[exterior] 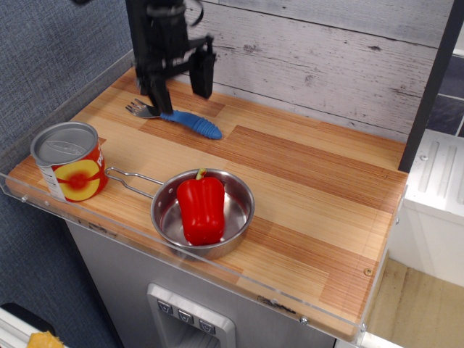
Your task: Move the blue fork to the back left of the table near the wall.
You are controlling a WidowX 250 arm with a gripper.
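Blue fork (187, 121): chunky ribbed blue handle, short silver tines; lies flat on the worktop near the back left corner, close to the wall, tines toward the left edge, handle angled toward the middle.
Worktop (304, 181): planks of light and reddish-brown wood, smooth, with a clear acrylic rim along the front and left edges.
Wall (326, 58): whitewashed horizontal planks, weathered, grey grain showing through; runs along the back edge.
Gripper (181, 78): black, hanging above the fork at the back left corner; its fingers (204, 72) stand wide apart and hold nothing, one finger low over the fork's neck, the other raised in front of the wall. Whether the lower tip touches the fork cannot be told.
Pan (167, 217): round, shiny steel, shallow, with a thin wire handle reaching toward the left edge; sits near the front edge, left of the middle.
Pan contents: one red bell pepper (201, 209), glossy, lying on its side with the stem pointing toward the back.
Can (69, 161): cylindrical tin with a plain metal lid and a red and yellow label; stands upright at the front left corner, lid closed, just beside the tip of the pan handle.
Fabric panel (51, 51): blue-grey, finely textured, along the left edge.
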